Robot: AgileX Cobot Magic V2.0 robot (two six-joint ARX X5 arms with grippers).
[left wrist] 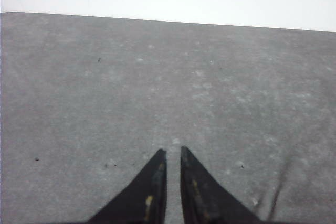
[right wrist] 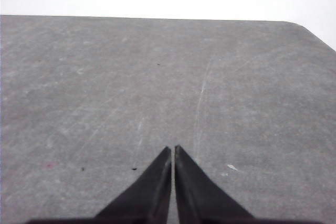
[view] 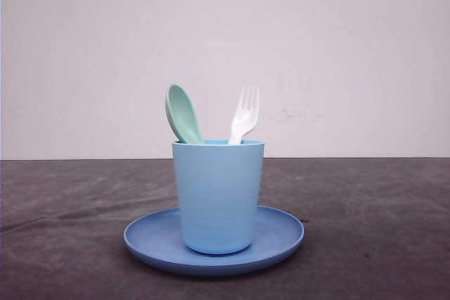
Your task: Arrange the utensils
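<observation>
Since the mint-green spoon and white fork stand leaning inside the blue cup on its plate, a careless knock could topple that cup (both grippers hover over bare surface, jaws pressed nearly together, holding nothing).

No readable text, labels, brands, numbers or signs anywhere.

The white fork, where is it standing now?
In the front view, the white fork stands tines-up inside the light blue cup, at its right side, beside the mint-green spoon; the cup sits on the blue plate.
</observation>
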